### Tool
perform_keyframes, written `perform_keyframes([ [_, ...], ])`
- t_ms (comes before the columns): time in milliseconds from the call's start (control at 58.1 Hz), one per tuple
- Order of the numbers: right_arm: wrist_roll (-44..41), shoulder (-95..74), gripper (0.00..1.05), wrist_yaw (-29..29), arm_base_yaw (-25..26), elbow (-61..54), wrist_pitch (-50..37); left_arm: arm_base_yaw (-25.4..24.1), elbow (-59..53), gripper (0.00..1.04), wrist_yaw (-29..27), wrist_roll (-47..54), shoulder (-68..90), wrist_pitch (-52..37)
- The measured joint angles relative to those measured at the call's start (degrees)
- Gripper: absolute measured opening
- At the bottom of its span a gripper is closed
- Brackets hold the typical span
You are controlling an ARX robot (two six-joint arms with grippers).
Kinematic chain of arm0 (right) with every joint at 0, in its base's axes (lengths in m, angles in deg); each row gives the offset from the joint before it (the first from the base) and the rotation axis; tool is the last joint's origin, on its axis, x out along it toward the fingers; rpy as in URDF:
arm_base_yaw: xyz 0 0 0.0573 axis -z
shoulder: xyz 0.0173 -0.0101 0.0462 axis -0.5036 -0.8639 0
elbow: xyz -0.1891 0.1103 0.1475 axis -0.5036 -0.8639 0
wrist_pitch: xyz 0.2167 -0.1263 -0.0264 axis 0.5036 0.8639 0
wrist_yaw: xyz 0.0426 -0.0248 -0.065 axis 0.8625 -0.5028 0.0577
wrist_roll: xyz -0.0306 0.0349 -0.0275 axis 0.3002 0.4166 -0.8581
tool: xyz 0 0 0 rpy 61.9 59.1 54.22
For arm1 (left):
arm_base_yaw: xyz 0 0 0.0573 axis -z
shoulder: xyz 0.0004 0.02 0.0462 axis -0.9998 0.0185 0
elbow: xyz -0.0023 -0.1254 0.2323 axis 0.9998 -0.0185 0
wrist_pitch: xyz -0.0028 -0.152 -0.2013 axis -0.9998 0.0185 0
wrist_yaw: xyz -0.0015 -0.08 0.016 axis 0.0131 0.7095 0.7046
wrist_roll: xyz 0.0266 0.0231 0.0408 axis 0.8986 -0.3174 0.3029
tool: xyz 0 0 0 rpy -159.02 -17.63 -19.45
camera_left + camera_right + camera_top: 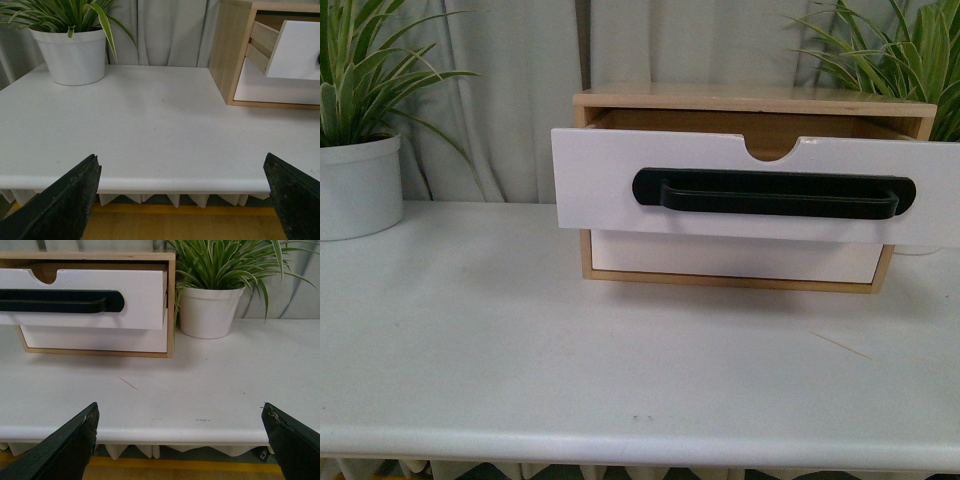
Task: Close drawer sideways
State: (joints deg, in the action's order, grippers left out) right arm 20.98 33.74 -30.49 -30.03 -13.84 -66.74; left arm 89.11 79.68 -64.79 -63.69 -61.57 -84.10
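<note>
The drawer, white-fronted with a long black bar handle and a half-round notch in its top edge, stands pulled out of the light-wood cabinet. It also shows in the right wrist view and, at its end, in the left wrist view. My left gripper is open and empty, back at the table's front edge, well short of the cabinet. My right gripper is open and empty, also at the front edge. Neither arm shows in the front view.
A plain white drawer front without a handle sits below the open drawer. A white potted plant stands at the back left, another right of the cabinet. The white table holds a thin splinter.
</note>
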Motion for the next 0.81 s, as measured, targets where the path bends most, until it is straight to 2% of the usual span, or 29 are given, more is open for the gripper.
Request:
perform_keyframes([
  [705,0.0,0.0,0.96,0.1,0.0,0.0,0.0,0.0,0.0,0.99,0.0,0.0,0.0,0.0],
  [722,0.3,-1.1,0.96,4.3,1.1,0.7,1.9,0.1,0.0,0.99,-0.8,-0.3,0.2,0.1],
  [757,0.8,-4.7,0.96,13.6,4.1,2.9,6.7,4.4,2.7,0.99,-14.6,-5.4,4.5,6.4],
  [774,0.8,-8.3,0.96,19.8,5.8,4.3,8.2,6.7,4.5,0.99,-19.6,-7.6,7.7,9.8],
  [791,0.8,-10.6,0.96,22.9,6.4,4.9,8.2,10.2,6.9,0.99,-30.9,-13.2,13.0,13.8],
  [808,0.7,-12.8,0.96,25.3,6.8,5.5,7.6,12.0,8.0,0.99,-36.2,-16.3,16.1,15.5],
])
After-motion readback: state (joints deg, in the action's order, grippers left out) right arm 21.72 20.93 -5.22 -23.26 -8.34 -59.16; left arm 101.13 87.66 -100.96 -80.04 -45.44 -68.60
